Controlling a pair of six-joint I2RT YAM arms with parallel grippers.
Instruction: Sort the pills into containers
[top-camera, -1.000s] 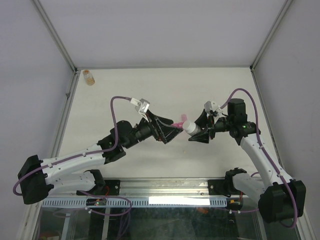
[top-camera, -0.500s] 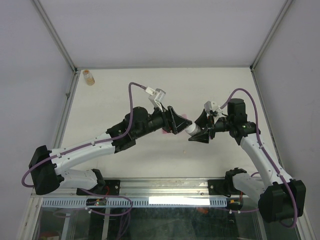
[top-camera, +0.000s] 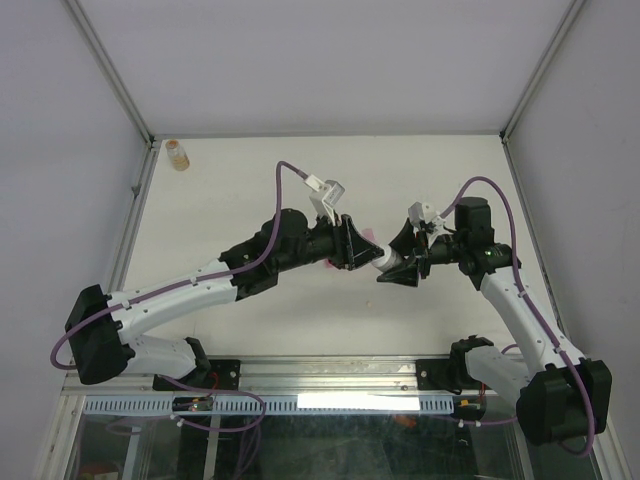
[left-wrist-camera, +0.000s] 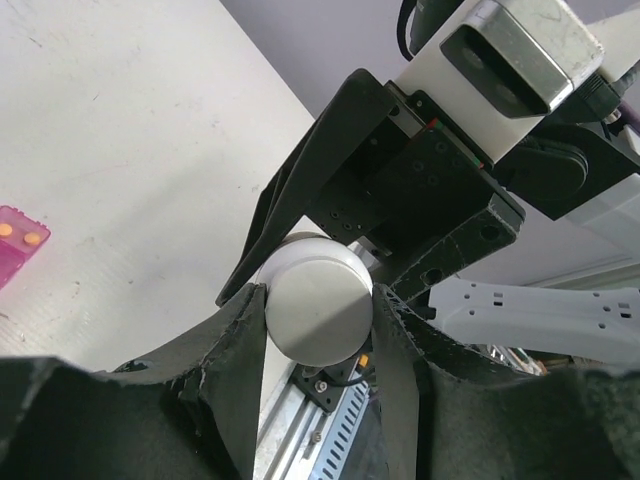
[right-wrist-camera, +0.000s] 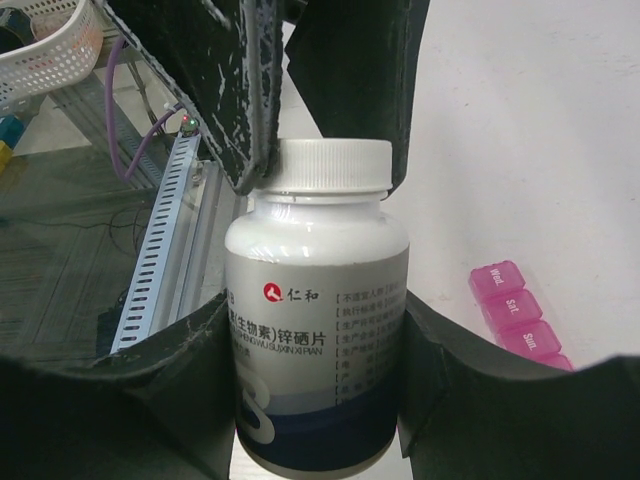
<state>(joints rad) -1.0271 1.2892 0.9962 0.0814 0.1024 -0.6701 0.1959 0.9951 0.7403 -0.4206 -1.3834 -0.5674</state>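
pink organiser (left-wrist-camera: 12, 268) | at least 3 compartments visible | holds 2 seemingly orange pills (left-wrist-camera: 33, 238)

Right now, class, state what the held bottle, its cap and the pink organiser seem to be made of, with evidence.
The bottle: probably opaque white plastic, slightly glossy, with a printed label. The cap: white plastic, satin, with a moulded stepped rim. The pink organiser: translucent plastic, glossy, with white day lettering on its lids.

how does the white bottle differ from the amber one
The white bottle is held level above the table, right gripper round its body, left gripper on its cap; the amber bottle stands alone, untouched, in the far-left corner. The white bottle looks larger than the amber bottle. Both are small bottles.
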